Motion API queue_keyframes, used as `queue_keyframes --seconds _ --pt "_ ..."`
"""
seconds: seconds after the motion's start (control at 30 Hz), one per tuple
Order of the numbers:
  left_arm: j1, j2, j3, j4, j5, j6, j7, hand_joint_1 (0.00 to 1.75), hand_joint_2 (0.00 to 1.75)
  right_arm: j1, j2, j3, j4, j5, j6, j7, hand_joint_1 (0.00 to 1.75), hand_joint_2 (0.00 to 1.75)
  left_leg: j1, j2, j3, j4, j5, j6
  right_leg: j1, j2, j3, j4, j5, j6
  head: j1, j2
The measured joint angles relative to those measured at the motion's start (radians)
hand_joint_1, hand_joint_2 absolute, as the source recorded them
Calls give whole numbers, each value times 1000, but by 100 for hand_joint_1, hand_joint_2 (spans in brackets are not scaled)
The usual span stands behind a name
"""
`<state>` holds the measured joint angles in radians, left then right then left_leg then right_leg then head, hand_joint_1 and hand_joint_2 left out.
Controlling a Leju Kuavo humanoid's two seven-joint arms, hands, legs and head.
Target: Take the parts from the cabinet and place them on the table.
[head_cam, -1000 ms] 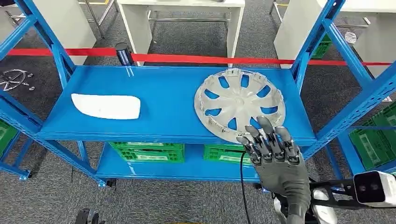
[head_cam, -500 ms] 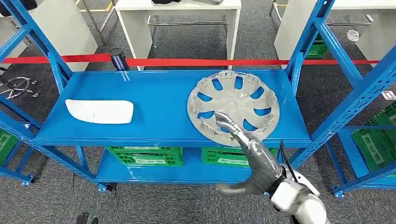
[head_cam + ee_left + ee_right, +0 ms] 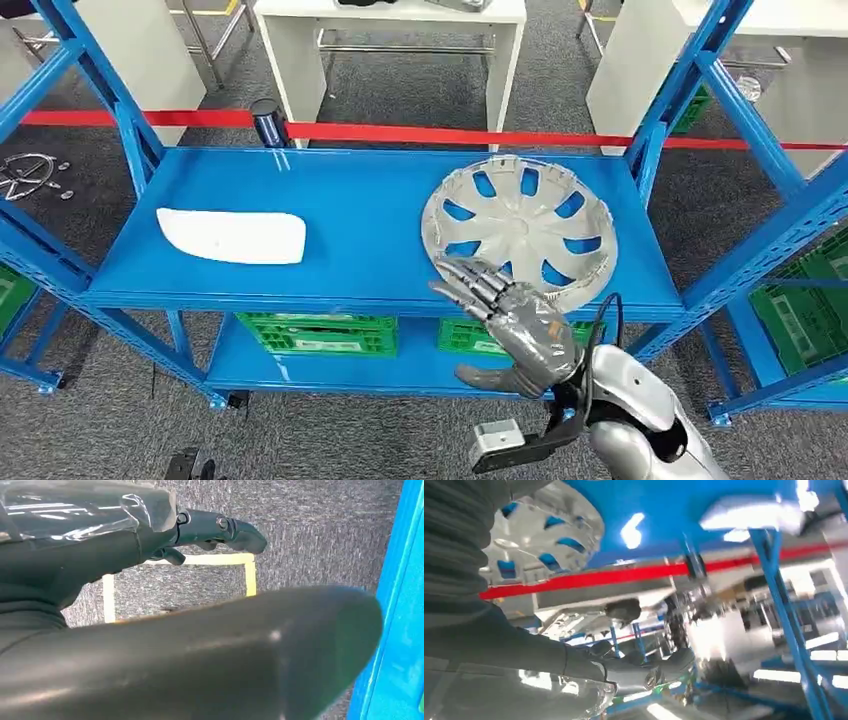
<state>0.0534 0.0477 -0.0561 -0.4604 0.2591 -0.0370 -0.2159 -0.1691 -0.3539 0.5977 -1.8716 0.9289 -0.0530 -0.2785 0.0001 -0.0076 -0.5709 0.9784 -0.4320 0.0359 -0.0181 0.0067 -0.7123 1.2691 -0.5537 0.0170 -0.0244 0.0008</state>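
A silver wheel cover (image 3: 520, 228) lies flat on the right half of the blue shelf (image 3: 350, 200); the right wrist view catches it too (image 3: 549, 532). A white flat part (image 3: 232, 236) lies on the left half of the shelf. My right hand (image 3: 512, 322) hovers at the shelf's front edge, holding nothing. Its fingers (image 3: 465, 282) are spread and stretched over the cover's near rim, with the thumb hanging below shelf level. I cannot tell whether the fingers touch the rim. My left hand (image 3: 165, 650) hangs beside the rack over grey carpet, fingers apart and holding nothing.
Blue uprights (image 3: 690, 90) frame the shelf at both ends. Green crates (image 3: 318, 330) sit on the lower shelf. Behind the rack runs a red tape (image 3: 400, 130), with white tables (image 3: 390, 20) beyond it. More green crates (image 3: 805, 305) stand at the right.
My right hand turned from fingers pointing up to fingers pointing left and moved in over the wheel cover's near rim. The camera shifted slightly. The parts stayed in place.
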Motion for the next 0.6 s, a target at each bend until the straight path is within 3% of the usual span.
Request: queue_keyframes --seconds 0.07,0.1,0.13,0.23,0.27,0.3,0.33,0.4,0.43,0.47,0.5,0.53,0.6 --pt "0 -6 9 -4 -16 -6 2 0 0 -35 -27 26 25 7 1 0 0 175 0 -1 0 4 -3 -4 0 -1 93 -196 76 16 0 0" --pt "-1 -6 12 -5 -21 -8 3 0 0 -50 -37 37 35 7 3 0 0 175 -1 -1 -2 9 -5 -8 0 -4 126 -268 93 10 0 0" --pt "-1 -8 15 -5 -28 -12 4 0 0 -62 -44 50 46 8 7 0 0 175 -9 -1 -5 15 -11 -15 5 -2 133 -272 100 -4 -1 0" --pt "-2 -8 26 -5 -43 -26 4 0 0 -96 -70 96 84 5 27 0 0 175 -5 0 -6 14 -8 -24 10 -1 129 -270 105 -21 -2 0" --pt "-3 -6 32 -4 -50 -30 2 0 0 -108 -74 110 96 -1 35 0 0 175 -4 0 -10 19 -14 -30 -4 -1 132 -275 108 -26 0 0" --pt "-3 -7 35 -4 -53 -36 0 0 0 -122 -79 123 107 -13 44 -3 0 175 -2 2 -20 40 -30 -37 -3 -1 134 -275 108 -31 -3 0" --pt "-5 -7 40 -4 -60 -38 -2 0 0 -135 -85 136 121 -24 53 -4 0 175 1 2 -43 93 -63 -44 -4 -1 134 -275 107 -33 -9 0" --pt "-7 -7 48 -3 -62 -45 -2 0 0 -154 -93 163 149 -37 65 -9 0 175 8 2 -124 264 -138 -55 -3 -1 134 -274 107 -34 -8 0" --pt "-6 -7 52 -3 -64 -46 -3 0 0 -160 -96 173 162 -42 71 -12 0 175 11 2 -156 325 -154 -57 -3 -1 134 -274 107 -33 -8 0" --pt "-6 -7 56 -2 -70 -47 -3 0 0 -167 -99 184 178 -50 78 -15 0 175 12 2 -167 340 -148 -58 -3 -1 134 -274 106 -33 -8 0" --pt "-6 -7 59 -2 -74 -51 -3 0 0 -175 -101 195 193 -58 82 -15 0 175 13 2 -152 303 -118 -57 -3 -1 135 -274 106 -33 -8 0" --pt "-6 -7 63 -2 -78 -55 -5 0 0 -185 -101 201 205 -64 88 -15 0 175 13 2 -117 230 -77 -56 -3 0 136 -274 106 -33 -8 0" --pt "-8 -6 71 -2 -82 -59 -7 0 0 -210 -101 211 227 -74 93 -15 0 175 12 2 -20 37 1 -45 -3 1 139 -274 106 -32 -8 0"
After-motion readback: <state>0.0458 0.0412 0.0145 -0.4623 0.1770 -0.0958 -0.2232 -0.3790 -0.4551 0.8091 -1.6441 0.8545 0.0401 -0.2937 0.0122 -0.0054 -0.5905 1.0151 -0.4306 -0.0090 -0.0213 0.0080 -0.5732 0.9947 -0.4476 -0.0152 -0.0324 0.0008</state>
